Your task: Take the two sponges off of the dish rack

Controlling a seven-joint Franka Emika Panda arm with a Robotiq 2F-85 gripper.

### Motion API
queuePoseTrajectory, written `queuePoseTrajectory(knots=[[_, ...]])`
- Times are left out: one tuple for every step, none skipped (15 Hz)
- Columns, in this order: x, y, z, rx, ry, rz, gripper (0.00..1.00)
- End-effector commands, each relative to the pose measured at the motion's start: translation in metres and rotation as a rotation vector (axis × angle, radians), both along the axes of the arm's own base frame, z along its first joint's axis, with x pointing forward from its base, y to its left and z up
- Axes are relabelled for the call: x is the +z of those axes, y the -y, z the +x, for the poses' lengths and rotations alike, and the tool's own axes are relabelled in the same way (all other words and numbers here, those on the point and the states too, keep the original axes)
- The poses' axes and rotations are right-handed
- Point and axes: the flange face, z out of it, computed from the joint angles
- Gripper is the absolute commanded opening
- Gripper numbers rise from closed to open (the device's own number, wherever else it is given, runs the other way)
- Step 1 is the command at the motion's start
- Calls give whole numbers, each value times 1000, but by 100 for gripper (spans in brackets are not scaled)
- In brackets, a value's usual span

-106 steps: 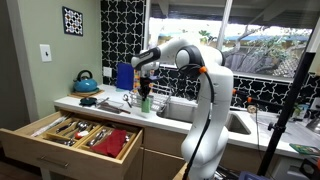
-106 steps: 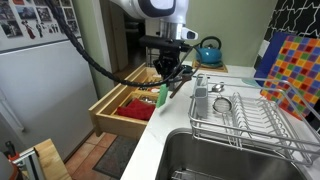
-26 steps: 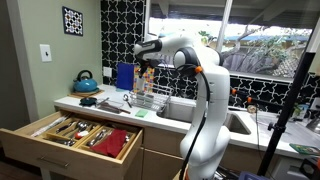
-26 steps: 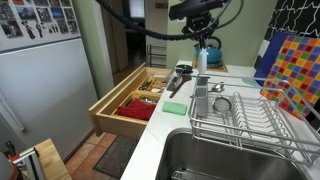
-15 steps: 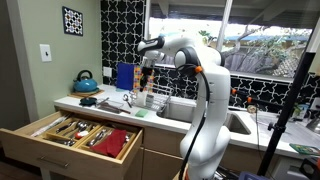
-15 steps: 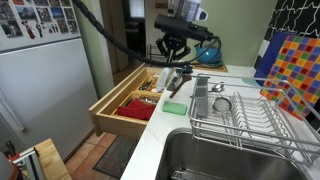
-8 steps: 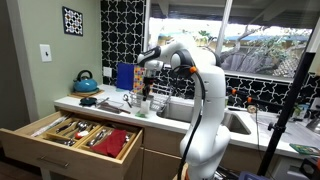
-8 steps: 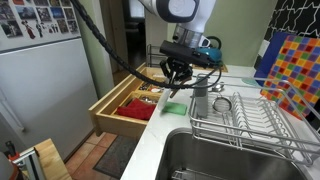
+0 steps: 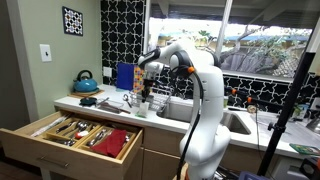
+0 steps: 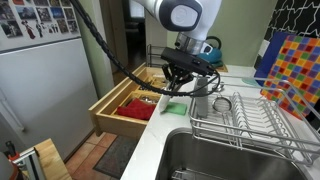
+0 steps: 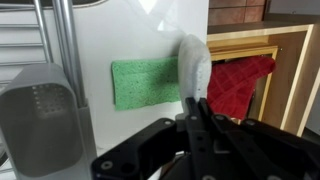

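A green sponge (image 10: 176,107) lies flat on the white counter left of the dish rack (image 10: 250,128); it also shows in the wrist view (image 11: 145,82). My gripper (image 10: 184,84) hangs low over the counter just above and beside that sponge, at the rack's left end. In the wrist view my gripper (image 11: 197,116) has its fingers close together on a pale grey sponge (image 11: 194,65) that stands edgewise out past the fingertips, over the green sponge's right edge. In an exterior view my gripper (image 9: 143,92) hangs above the counter.
A grey cutlery holder (image 11: 40,115) sits at the rack's end. The open wooden drawer (image 10: 135,98) with a red cloth (image 11: 230,85) juts out below the counter edge. A teal kettle (image 9: 85,82) stands at the back. The sink (image 10: 215,160) lies beside the rack.
My gripper has come down from higher up to just above the counter beside the green sponge, carrying the grey sponge. The green sponge was upright under my gripper earlier and now lies flat on the counter.
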Motion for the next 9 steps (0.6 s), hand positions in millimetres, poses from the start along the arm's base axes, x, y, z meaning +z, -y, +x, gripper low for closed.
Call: queuePoseTrajectory(knots=[[-3,3,-1,-42,11,48,5],[-2,3,1,-47,23,43,5],[-1,2,2,-46,26,54,5],[-2,2,3,-50,31,43,5],[-1,1,4,-53,33,45,5],[-1,1,4,-54,31,64,5],[0,2,5,-66,41,59,5],[1,2,6,-68,39,71,5],[1,2,6,-77,33,86,5]])
